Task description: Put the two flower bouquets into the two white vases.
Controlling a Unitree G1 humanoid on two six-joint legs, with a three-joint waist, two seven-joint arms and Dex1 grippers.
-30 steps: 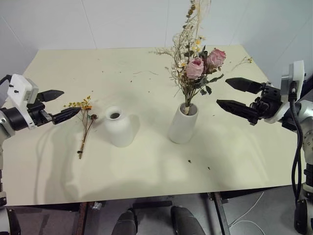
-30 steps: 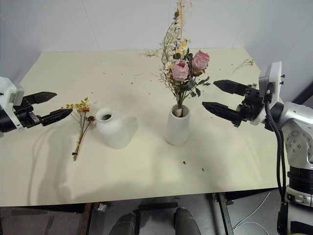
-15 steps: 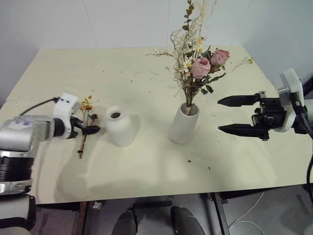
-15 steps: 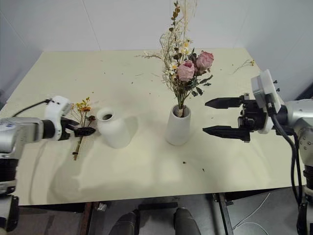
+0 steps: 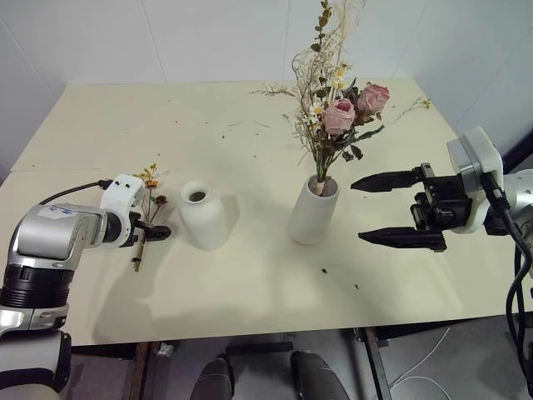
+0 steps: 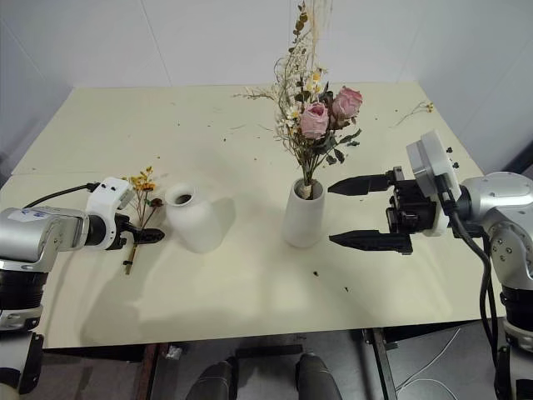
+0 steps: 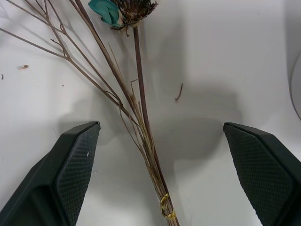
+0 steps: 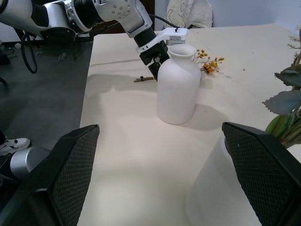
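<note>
Step in hand: half done, by the look of it. The rose bunch (image 5: 337,108) stands in the tall vase (image 5: 312,210), right of centre. The small yellow bunch (image 5: 144,212) lies flat on the table (image 5: 250,283), left of the round vase (image 5: 202,215), whose neck is empty.

Left claw (image 7: 160,141): released, jaws wide, down low over the stems. In the wrist view the thin stems run between the two fingers, near the tied end; neither finger touches them that I can see.

Right claw (image 5: 391,208): released, jaws spread, hanging just right of the tall vase, clear of it and of the roses. Holding nothing.

Round vase: upright, near the left claw, between the small bunch and the tall vase.

Next move, my reading: shut the left jaws on the stems close to the tie, lift, turn the stem ends downward, thread them into the narrow neck.

Risk: stems are thin and sparse, lying flat; jaws may scrape the table or pinch only a few. The narrow neck leaves little room for error.
</note>
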